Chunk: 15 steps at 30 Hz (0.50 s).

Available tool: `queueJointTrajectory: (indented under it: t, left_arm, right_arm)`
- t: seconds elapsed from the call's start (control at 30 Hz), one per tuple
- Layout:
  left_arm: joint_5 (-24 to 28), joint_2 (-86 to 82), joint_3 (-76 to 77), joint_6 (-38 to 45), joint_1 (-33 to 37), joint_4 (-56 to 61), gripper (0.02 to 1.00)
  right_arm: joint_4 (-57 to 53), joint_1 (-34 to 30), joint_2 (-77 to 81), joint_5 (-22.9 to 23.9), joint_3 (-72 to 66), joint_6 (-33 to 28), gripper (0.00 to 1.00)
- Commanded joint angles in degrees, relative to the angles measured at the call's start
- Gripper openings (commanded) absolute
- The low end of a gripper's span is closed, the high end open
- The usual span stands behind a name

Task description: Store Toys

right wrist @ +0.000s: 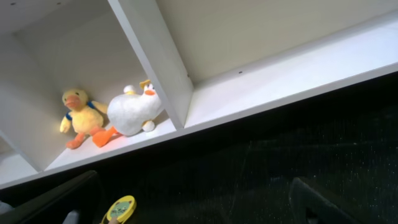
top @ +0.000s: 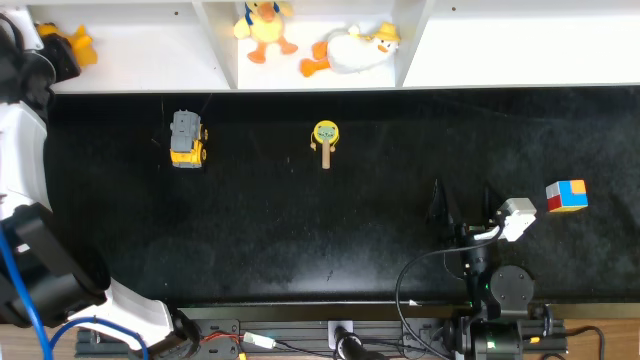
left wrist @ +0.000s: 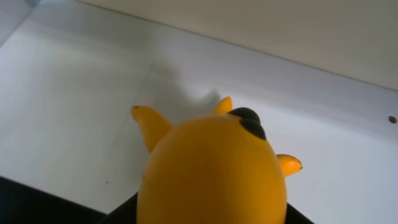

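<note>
Left tool (top: 58, 50): we read it as pinching the plush (left wrist: 211, 177). The round yellow body bulges right between its fingers, inside the left bay of the shelf (top: 500, 72).
Plush: soft and light, we judge. It will squash rather than slip, so a hold across the body is sound, while the thin ears would only flop.
Shelf floor: white, and just beneath and beyond the left tool. We judge the plush is close to being set down there.
Right tool (right wrist: 194, 182): fingers spread wide with nothing between them, well above the surface (top: 300, 230).
Cube (top: 566, 196): the nearest toy to the right tool, just off to its right. It looks stiff, smooth and light. We would take it squarely across two opposite faces, since a corner hold could twist out.
Paddle (top: 326, 140): farther ahead of the right tool and off to its left, lying flat. It looks hard and small, and we think the round head gives more to hold than the thin stick.
Truck (top: 187, 138): well apart from the right tool, on the left tool's side. It is rigid and may roll, so we would grip across the body's sides.
Duck (top: 265, 25) and goose (top: 355, 50): farthest ahead of the right tool, side by side in the middle bay, already stored.
</note>
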Motion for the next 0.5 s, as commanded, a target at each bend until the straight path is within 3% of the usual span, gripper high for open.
queueJointTrajectory:
  t: [0.03,0.5]
  left_arm:
    - [-2.29,0.26,3.67,0.09,-0.24,-0.66,0.316]
    - [-2.29,0.28,3.87,-0.22,-0.24,-5.01,0.323]
  right_arm:
    - [0.26,0.39,-0.44,0.26,-0.76,0.02,0.996]
    - [0.26,0.39,-0.44,0.28,-0.76,0.02,0.996]
